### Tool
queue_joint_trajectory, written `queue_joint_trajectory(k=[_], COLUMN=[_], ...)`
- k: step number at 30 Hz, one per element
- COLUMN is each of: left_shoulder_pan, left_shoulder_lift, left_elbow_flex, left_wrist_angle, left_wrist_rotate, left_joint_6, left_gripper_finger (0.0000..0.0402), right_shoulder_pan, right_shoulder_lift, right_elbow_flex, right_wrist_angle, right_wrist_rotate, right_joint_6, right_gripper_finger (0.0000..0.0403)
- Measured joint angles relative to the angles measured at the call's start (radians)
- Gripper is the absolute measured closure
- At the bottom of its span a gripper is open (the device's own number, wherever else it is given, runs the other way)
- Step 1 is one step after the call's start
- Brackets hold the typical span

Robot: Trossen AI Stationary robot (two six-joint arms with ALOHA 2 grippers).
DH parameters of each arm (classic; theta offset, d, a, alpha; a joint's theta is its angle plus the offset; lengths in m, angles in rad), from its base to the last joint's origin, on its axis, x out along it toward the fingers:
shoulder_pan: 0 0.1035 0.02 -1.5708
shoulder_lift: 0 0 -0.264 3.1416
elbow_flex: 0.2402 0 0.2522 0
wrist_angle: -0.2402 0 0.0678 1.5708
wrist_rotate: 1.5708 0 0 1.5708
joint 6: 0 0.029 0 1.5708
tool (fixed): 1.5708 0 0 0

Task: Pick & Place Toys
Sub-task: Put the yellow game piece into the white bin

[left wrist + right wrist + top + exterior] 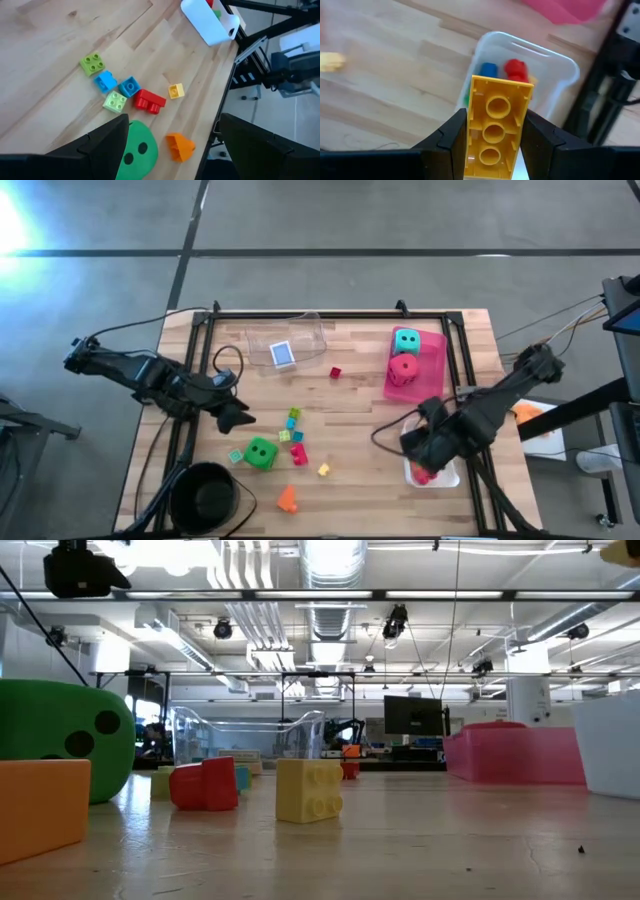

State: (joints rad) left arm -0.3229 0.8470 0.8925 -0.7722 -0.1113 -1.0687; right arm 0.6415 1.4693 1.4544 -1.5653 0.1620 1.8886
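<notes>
On the table (360,405), right side, high view: shows right gripper (420,452) hanging over white tray (450,477) at the near edge. Shows left gripper (237,418) just beside green die (262,453), loose bricks (294,432) near. Places teal die (406,340) and red die (403,367) in pink tray (432,385), blue box (283,354) in clear tray (305,335).

Low view: shows left gripper at the top-left edge. Shows green die, orange brick (40,805) and small yellow brick (308,790) resting on the table.

Left wrist view: shows left fingers (105,145) spread apart, holding nothing, green die below and between.

Right wrist view: shows right gripper clamped on long brick (495,120), raised above the white tray, blue and red bricks already inside. Puts the long axis in line with the fingers, far end pointing out toward the tray, hollow underside facing the camera, studs turned away.

Step in hand, as judged: placing, carry nearly done. Next move: centre over the tray, lower, part the fingers. Calls for keeping the long axis inside the tray walls, to avoid catching on the rim
</notes>
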Motion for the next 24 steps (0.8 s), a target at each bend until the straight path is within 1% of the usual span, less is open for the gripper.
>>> queue_joint_trajectory(k=[3, 6, 11, 14, 17, 24], left_shoulder_pan=[0.0, 0.004, 0.019, 0.033, 0.039, 0.039], left_shoulder_lift=[0.001, 0.001, 0.002, 0.002, 0.002, 0.002], left_elbow_flex=[0.0, 0.0, 0.0, 0.0, 0.0, 0.0], left_wrist_angle=[-0.002, -0.002, -0.002, -0.002, -0.002, -0.003], left_wrist_rotate=[0.0, -0.001, -0.004, -0.004, -0.004, -0.004], left_joint_6=[-0.028, -0.052, -0.072, -0.082, -0.085, -0.088], left_gripper_finger=[0.0085, 0.0085, 0.0085, 0.0085, 0.0085, 0.0085], right_shoulder_pan=[0.0, 0.0, -0.002, -0.003, -0.008, -0.056], right_shoulder_lift=[-0.062, -0.106, -0.144, -0.146, -0.132, -0.097], right_elbow_flex=[-0.09, -0.185, -0.333, -0.402, -0.442, -0.521], right_wrist_angle=[0.009, 0.033, 0.21, 0.27, 0.281, 0.459], right_wrist_rotate=[-0.035, -0.04, -0.043, -0.053, -0.056, -0.058], right_joint_6=[0.049, 0.108, 0.11, 0.121, 0.125, 0.068], right_gripper_finger=[0.0271, 0.0271, 0.0271, 0.0271, 0.0271, 0.0271])
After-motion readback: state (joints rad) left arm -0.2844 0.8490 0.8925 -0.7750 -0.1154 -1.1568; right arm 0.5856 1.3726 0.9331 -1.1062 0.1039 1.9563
